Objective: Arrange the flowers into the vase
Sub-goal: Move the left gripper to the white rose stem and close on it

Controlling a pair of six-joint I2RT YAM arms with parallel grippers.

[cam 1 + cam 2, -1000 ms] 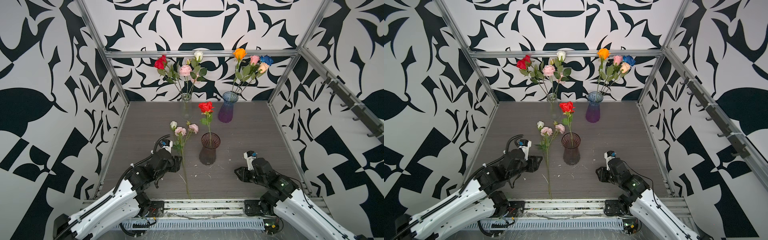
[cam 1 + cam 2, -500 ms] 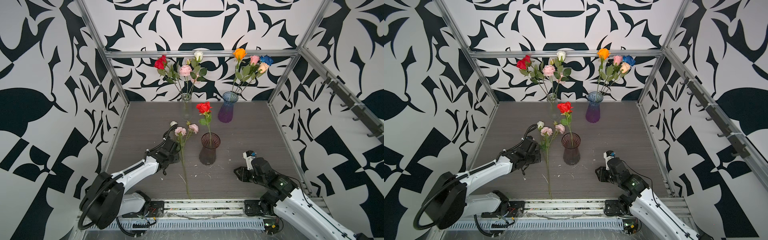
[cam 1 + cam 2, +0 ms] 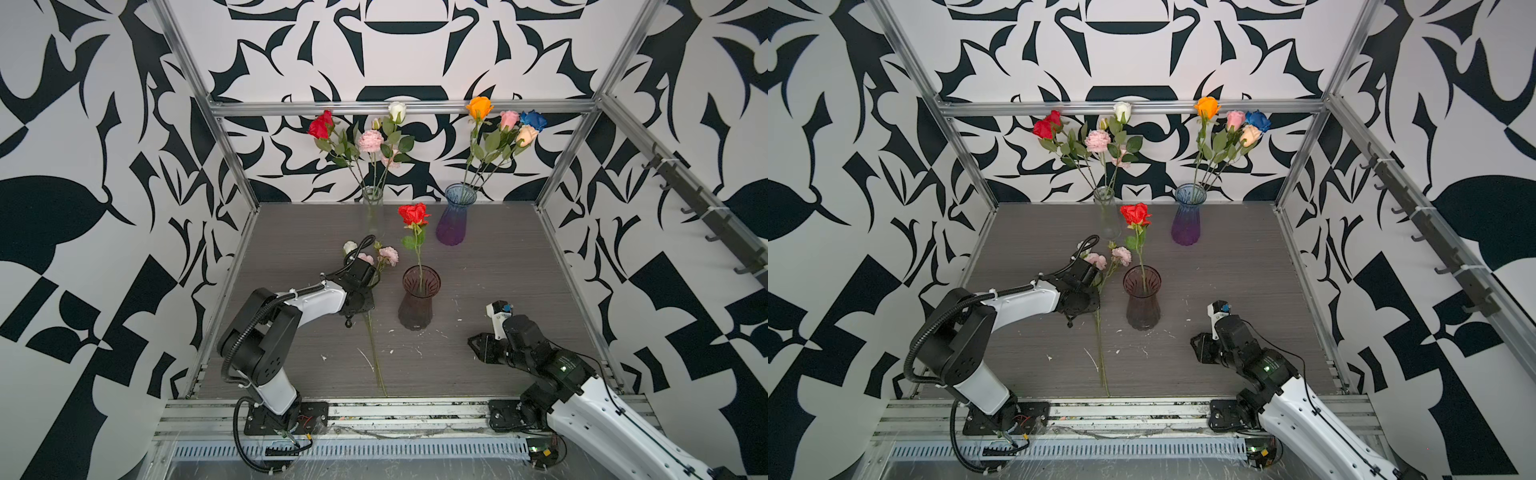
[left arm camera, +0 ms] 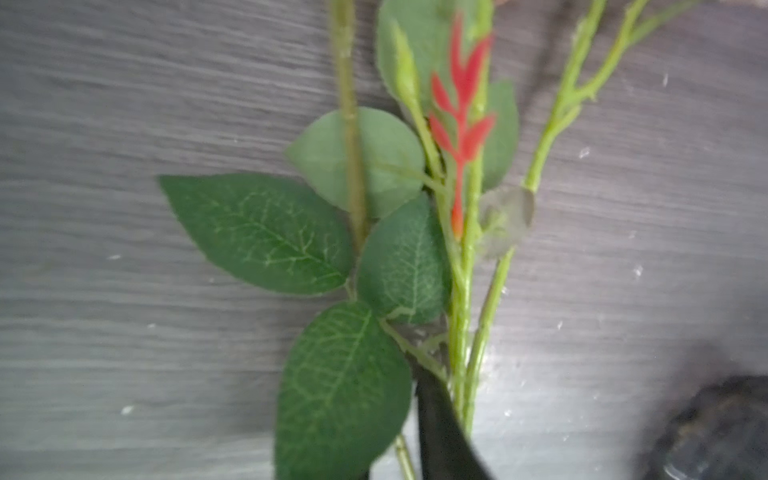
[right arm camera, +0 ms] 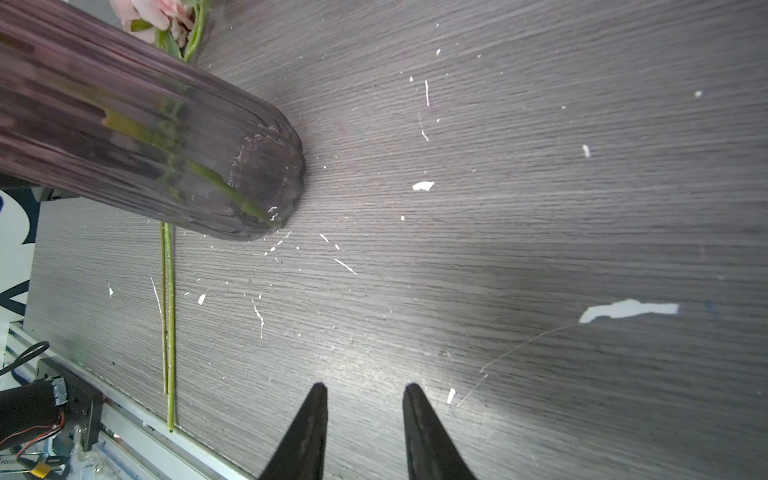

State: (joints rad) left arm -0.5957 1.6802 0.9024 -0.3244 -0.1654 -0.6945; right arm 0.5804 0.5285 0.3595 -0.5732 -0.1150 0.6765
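Left wrist view: one black finger (image 4: 438,419) of the left gripper (image 3: 365,293) rests against the thin green stems among the leaves. Its partner is hidden, so I cannot tell whether the claw has bitten.

The loose pale-pink-and-white flowers (image 3: 377,361) lie flat on the grey wood-grain table (image 3: 519,270), just left of the dark ribbed glass vase (image 3: 415,311). I'd pinch bare stem, not leaf, and catch both stems. Then I'd tip them upright and steer the cut ends in beside the red rose (image 3: 413,214).

The right gripper (image 5: 363,388) hovers with its jaws apart, empty.

There are three vases. The dark one holds one rose, the blue-to-purple vase (image 3: 452,222) four, and the clear glass vase (image 3: 372,208) about three stems. Seemingly two stems lie on the table.
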